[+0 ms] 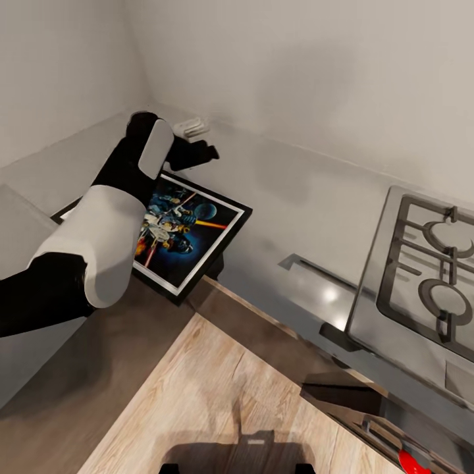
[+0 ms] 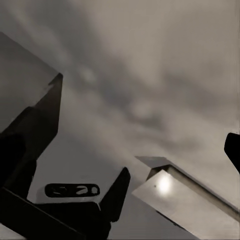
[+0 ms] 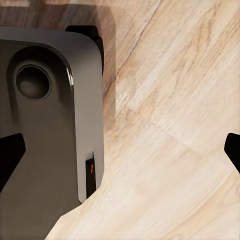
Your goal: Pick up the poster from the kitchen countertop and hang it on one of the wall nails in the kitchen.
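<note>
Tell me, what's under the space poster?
The poster lies on the grey kitchen countertop, one corner sticking out past the edge over the wooden floor. The robot's left arm covers its left part, hiding what's underneath there.

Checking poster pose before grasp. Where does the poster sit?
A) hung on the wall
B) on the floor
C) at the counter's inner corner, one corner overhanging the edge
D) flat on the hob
C: in the head view the poster lies on the grey counter near its inner corner, its near corner jutting past the edge, well clear of the hob.
</note>
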